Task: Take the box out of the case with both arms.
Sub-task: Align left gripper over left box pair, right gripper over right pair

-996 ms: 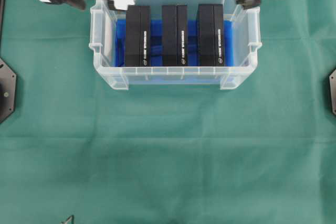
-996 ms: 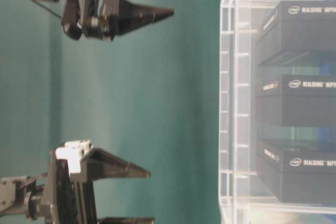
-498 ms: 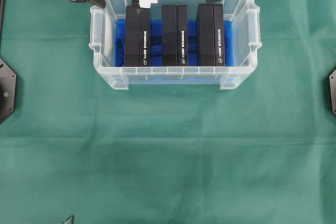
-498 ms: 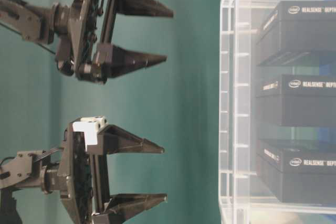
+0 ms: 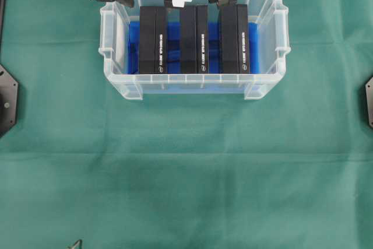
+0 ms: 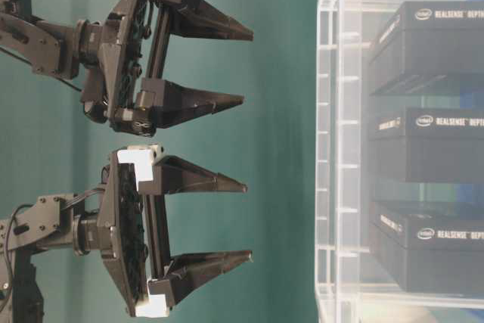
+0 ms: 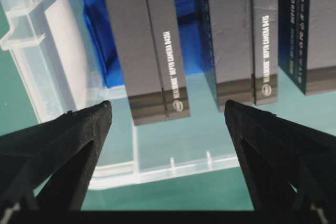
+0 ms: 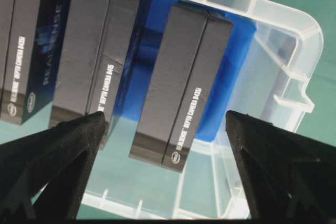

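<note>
We see the green-clothed surface [image 5: 186,167] carrying the case [image 5: 116,80], a clear plastic bin with a rimmed edge and a blue liner [image 5: 134,45] on its floor. Inside it stand three black boxes on edge, side by side with gaps between them: the left box [image 5: 153,40], the middle box [image 5: 193,39] and the right box [image 5: 233,39]. Each bears white lettering along its narrow face. None has been lifted, so we judge the task barely begun: approach only, with grasping and lifting all left to do. The left tool [image 6: 203,221] and the right tool [image 6: 206,64] hang above the far end of the case, both spread wide and holding nothing, clear of the boxes.
</note>
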Action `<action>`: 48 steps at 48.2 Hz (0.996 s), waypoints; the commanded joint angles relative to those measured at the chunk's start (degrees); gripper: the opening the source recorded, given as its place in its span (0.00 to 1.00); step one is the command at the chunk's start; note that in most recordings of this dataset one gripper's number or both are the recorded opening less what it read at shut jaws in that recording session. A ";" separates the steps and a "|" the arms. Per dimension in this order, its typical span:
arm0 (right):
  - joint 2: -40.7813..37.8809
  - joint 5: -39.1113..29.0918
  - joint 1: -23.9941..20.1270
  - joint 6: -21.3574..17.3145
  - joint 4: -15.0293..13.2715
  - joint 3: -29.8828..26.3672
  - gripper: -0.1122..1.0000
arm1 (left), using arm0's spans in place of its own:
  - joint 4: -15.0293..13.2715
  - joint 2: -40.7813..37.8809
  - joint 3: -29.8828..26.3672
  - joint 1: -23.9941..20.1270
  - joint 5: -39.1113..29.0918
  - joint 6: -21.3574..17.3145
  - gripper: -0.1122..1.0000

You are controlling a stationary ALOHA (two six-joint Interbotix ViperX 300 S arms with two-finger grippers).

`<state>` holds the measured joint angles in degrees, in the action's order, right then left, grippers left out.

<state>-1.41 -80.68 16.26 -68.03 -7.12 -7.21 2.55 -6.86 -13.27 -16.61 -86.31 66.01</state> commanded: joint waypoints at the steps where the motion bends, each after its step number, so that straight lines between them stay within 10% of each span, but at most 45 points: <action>1: 0.79 0.09 -0.18 -0.09 -0.09 -1.41 0.96 | 0.26 0.79 -1.58 0.09 0.18 0.00 0.93; 48: 0.62 0.00 -0.26 -0.97 -0.09 -0.88 0.96 | 0.26 0.70 -1.32 0.09 0.18 0.35 0.93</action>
<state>-1.49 -80.68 16.26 -68.64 -7.12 -7.12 2.64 -6.94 -13.36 -16.61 -86.31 66.27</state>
